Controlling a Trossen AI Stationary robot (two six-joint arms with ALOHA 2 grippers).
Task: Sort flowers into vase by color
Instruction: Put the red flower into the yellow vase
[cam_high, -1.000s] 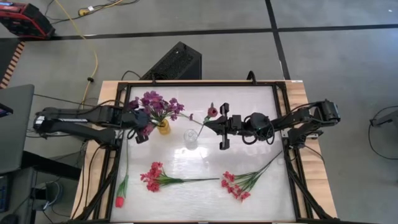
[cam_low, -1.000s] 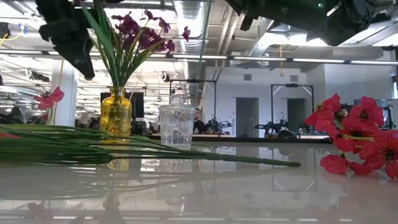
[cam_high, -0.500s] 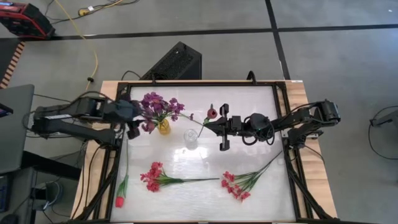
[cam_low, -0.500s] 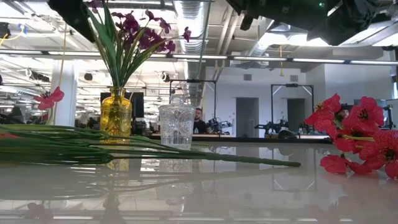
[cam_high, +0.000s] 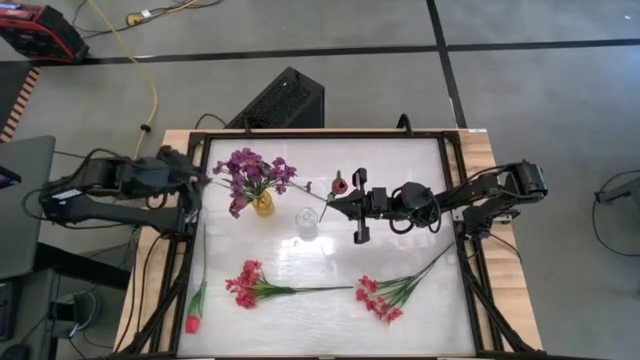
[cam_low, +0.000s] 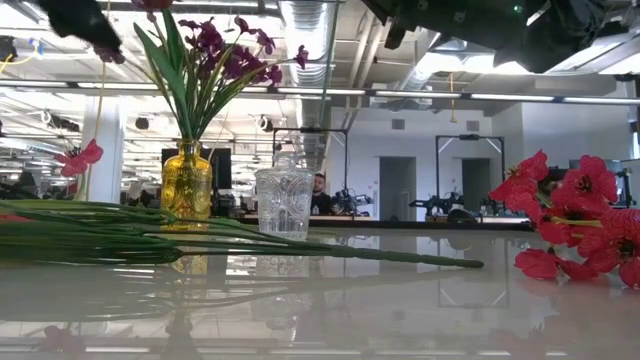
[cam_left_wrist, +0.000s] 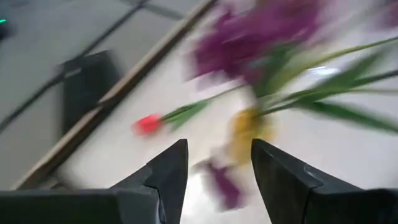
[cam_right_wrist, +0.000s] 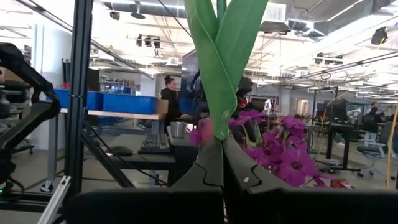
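On the glossy white table (cam_high: 330, 310), purple blossom sprays (cam_high: 254, 170) stand in the small yellow glass vase (cam_high: 263, 206). Right gripper (cam_high: 331, 204) pinches a red tulip's green stem (cam_right_wrist: 219, 56) beside the clear cut-glass vase (cam_high: 306, 224). Left gripper (cam_left_wrist: 214, 168) hangs spread at the table's left edge

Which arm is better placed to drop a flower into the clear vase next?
Right. Its tool is shut on a tulip beside the clear vase; the left tool is open at the table's left edge, empty.
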